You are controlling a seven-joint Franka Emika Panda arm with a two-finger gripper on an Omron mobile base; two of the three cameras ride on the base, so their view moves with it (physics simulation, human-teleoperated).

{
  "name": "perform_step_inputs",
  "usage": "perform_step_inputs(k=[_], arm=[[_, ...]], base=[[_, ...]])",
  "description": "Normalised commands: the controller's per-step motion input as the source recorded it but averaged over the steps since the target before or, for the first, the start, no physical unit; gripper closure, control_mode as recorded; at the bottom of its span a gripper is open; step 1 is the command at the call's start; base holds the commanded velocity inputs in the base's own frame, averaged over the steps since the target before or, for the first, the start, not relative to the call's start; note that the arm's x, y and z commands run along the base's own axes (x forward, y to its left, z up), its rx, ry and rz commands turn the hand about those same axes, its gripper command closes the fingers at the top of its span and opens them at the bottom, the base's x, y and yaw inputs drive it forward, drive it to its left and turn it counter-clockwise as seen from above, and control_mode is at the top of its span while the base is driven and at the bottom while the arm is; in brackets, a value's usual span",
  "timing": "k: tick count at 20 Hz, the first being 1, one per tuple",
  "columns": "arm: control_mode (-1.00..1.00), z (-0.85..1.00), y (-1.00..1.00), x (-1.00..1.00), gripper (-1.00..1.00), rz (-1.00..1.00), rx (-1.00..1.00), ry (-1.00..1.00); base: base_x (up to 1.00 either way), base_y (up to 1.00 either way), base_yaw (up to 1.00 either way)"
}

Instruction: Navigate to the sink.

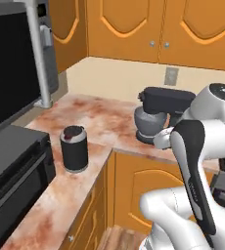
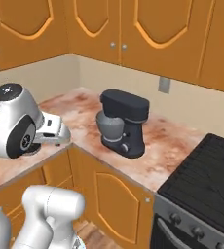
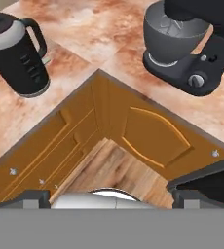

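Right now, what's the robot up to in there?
Nothing is being handled. The arm is folded over an inside corner of the marble counter, with a black stand mixer on one run, a black kettle on the other, a stove further along. The sink it should drive to isn't in front of it yet.

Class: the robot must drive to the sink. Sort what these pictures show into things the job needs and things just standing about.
Needed for the job:
- nothing pictured; the sink isn't seen from here

Just standing about:
- stand mixer
- black kettle
- microwave
- stove
- counter
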Motion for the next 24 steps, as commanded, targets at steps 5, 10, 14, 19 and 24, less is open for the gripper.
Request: perform_step_inputs(k=[5,10,14,19,24], arm=[[1.0,0.0,0.0,0.0,-1.0,0.0,0.0,0.0],[1.0,0.0,0.0,0.0,-1.0,0.0,0.0,0.0],[1.0,0.0,0.0,0.0,-1.0,0.0,0.0,0.0],[1.0,0.0,0.0,0.0,-1.0,0.0,0.0,0.0],[1.0,0.0,0.0,0.0,-1.0,0.0,0.0,0.0]], base=[[0.0,-0.74,-0.74],[-0.01,-0.97,-0.55],[0.0,-1.0,-0.29],[0.0,-1.0,-0.17],[-0.03,-1.0,-0.16]])
